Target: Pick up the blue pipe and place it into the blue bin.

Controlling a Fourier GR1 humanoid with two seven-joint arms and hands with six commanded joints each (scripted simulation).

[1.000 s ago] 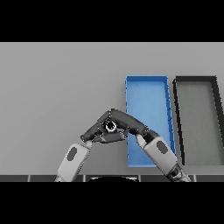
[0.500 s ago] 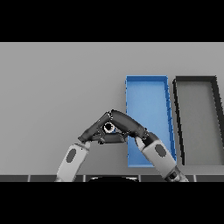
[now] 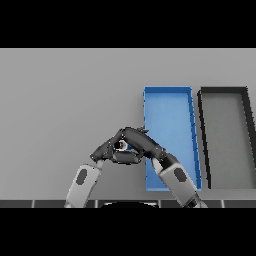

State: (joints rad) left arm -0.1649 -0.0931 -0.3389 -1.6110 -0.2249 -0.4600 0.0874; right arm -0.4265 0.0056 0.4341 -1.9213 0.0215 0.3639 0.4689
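2 hands (image 3: 107, 150) (image 3: 142, 141); 1 blue bin (image 3: 172, 125)

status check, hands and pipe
Both hands, left and right, cupped together left of blue bin. Pipe hidden between them. Black bin beyond.

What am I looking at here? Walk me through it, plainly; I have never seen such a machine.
This is one view, from the robot's head, looking down at a grey table. The two white and grey arms are its own. Its dark left hand and right hand meet in the middle, fingers curled around a small object, mostly hidden; it is presumably the pipe. To the right lie a blue bin and, beside it, a black bin. Nothing can be seen inside either bin.
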